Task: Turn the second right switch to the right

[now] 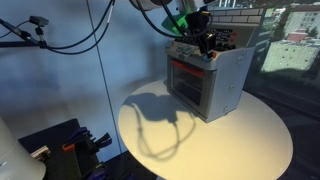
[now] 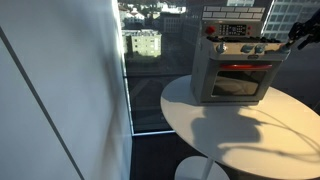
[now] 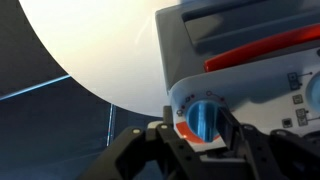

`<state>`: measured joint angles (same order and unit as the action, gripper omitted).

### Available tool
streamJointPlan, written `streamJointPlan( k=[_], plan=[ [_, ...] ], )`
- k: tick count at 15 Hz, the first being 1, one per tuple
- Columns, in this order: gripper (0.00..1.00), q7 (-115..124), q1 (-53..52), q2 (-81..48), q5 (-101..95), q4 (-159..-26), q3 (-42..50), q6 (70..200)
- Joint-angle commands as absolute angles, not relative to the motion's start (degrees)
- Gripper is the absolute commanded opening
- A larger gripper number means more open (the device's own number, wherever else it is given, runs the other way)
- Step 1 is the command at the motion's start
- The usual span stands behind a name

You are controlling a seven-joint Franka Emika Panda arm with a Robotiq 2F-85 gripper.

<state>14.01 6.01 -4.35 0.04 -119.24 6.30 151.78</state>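
No legible writing anywhere.
A ring of small printed marks (image 3: 184, 101) circles the blue knob (image 3: 203, 118) on the oven (image 3: 240, 40), and tiny symbols (image 3: 294, 96) sit right of that knob; all too blurred to read.

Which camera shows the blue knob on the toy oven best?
Wrist view: the blue knob shows close up, flanked by the gripper. Both exterior views show the toy oven, but the knob is too small to make out.
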Motion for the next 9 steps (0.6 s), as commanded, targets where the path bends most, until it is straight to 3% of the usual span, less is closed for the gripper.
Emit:
streamJointPlan(
  k=[1, 2, 3, 4, 6, 8, 9],
  plan=[
    [0.44, 13.4, 5.9, -5.3, -0.8, -117.7, 6.6, 152.3],
    [0.42, 13.4, 5.9, -5.3, -0.8, -117.6, 6.6, 152.3],
    [0.29, 13.4, 5.8, -5.4, -0.8, -117.5, 6.6, 152.3],
    [0.30, 13.4, 5.8, -5.4, -0.7, -117.4, 6.6, 152.3],
    [0.20, 13.3, 5.7, -5.5, -0.6, -117.2, 6.5, 152.2],
    [0.22, 13.2, 5.6, -5.6, -0.5, -117.1, 6.5, 152.2],
    [0.19, 13.2, 5.6, -5.6, -0.6, -117.1, 6.5, 152.2]
  ],
)
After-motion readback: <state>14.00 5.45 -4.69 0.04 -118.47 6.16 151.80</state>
